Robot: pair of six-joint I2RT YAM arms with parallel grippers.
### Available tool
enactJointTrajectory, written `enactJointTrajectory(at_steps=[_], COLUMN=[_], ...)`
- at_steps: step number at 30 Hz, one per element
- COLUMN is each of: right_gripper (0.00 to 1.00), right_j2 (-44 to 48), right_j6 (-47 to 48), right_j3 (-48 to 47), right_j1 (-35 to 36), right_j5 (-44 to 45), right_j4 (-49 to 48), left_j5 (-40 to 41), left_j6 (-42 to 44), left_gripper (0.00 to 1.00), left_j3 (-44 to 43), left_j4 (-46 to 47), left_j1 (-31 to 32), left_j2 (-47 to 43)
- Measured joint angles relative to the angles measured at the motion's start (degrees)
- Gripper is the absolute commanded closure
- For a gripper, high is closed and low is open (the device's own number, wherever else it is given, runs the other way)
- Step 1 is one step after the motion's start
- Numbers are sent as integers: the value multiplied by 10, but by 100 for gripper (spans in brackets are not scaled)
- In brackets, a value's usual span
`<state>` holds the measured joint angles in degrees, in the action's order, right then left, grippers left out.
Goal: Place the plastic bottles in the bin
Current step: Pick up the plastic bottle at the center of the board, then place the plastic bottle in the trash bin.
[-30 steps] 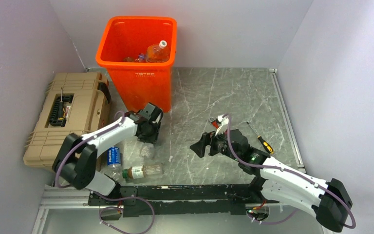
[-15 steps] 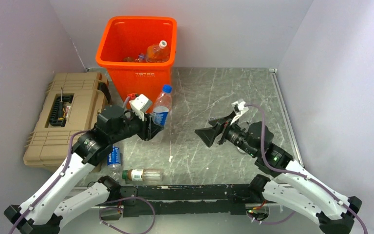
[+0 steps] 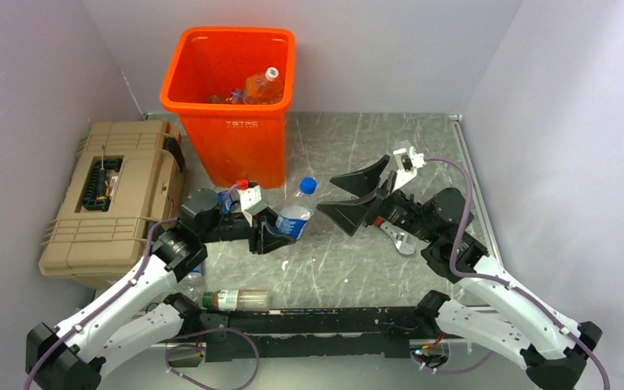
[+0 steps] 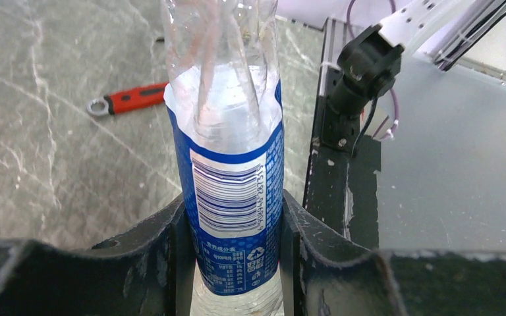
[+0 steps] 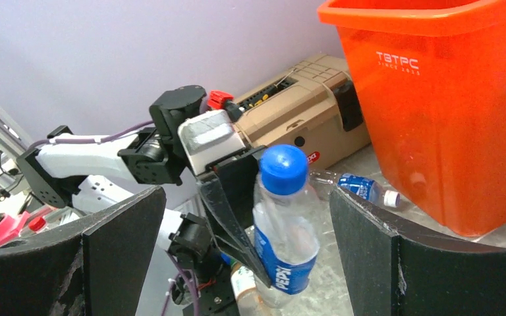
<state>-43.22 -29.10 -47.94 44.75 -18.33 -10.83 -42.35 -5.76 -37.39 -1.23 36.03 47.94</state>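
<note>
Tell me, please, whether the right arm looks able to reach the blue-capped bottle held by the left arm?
Probably yes: the right fingers are spread open facing the blue-capped bottle, with nothing between them.

Grey marbled table [image 3: 333, 270] with the orange bin [image 3: 236, 142] standing at the back. A bottle [image 3: 240, 300] lies sideways by the front edge, red-handled wrench [image 4: 132, 97] lying flat too.

Left pincer [image 3: 276, 235] gripping blue-capped bottle [image 3: 295, 218], right pincer [image 3: 344, 199] spread wide beside it, orange bin [image 3: 240, 145] behind.
</note>
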Motion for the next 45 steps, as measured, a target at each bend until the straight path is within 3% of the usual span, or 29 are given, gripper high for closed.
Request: enactJointTrajectory(at_steps=[12, 18, 25, 30, 32, 33, 34, 35, 37, 45], right_gripper=[6, 17, 35, 68, 82, 97, 100, 100, 100, 100], right_j2=[-98, -126, -150, -170, -171, -171, -171, -172, -172, -170], right_j6=[-22, -28, -28, -25, -10, -1, 7, 14, 20, 46], right_j3=[-23, -50, -57, -66, -66, -66, -66, -66, -66, -134], right_j1=[0, 2, 4, 9, 9, 7, 6, 5, 5, 9], right_j5=[-39, -48, -50, -61, -62, -61, -61, -61, -61, -16], right_j4=[-50, -64, -64, -63, -64, -64, -64, -64, -62, 4], left_j5=[-33, -35, -34, -28, -30, -31, -33, -33, -29, 67], left_j6=[-31, -36, -40, -46, -56, -61, -64, -70, -73, -40], left_gripper=[87, 89, 90, 90, 82, 73, 54, 43, 4, 0], left_j3=[0, 0, 0, 1, 1, 1, 1, 1, 1, 1], left_j4=[68, 70, 70, 63, 61, 60, 60, 59, 58, 34], left_j1=[0, 0, 0, -2, -2, -2, -2, -2, -1, -1], left_j2=[-19, -15, -15, -15, -16, -16, -16, -17, -18, -77])
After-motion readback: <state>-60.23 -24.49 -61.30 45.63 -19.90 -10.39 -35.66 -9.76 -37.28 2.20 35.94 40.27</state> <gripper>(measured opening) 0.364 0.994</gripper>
